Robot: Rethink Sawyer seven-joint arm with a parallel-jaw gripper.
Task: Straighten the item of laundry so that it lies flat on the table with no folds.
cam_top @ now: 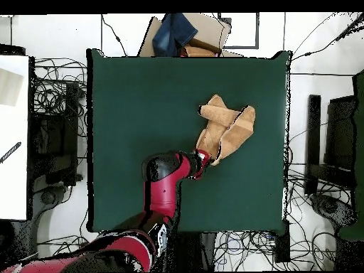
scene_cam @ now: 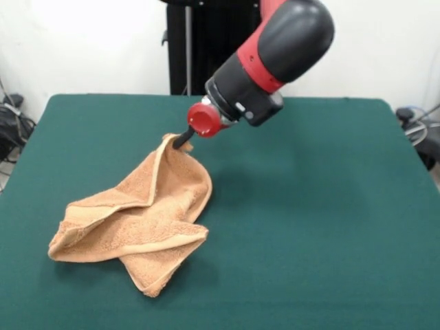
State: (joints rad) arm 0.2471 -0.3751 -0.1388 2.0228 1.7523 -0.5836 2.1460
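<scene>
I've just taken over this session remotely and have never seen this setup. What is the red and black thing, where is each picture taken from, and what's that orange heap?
The red and black machine is a robot arm with a gripper at its tip. One picture is taken from across the table, facing the robot; the other looks straight down, with the robot's base at the bottom, so sides are swapped between them. The table is covered in dark green cloth. On it lies a peach-orange towel, crumpled and folded over itself, not flat. The gripper meets the towel's raised corner nearest the robot and seems to be lifting it. Whether it is actually closed on the cloth cannot be made out. From overhead, the towel sits towards the right.
</scene>
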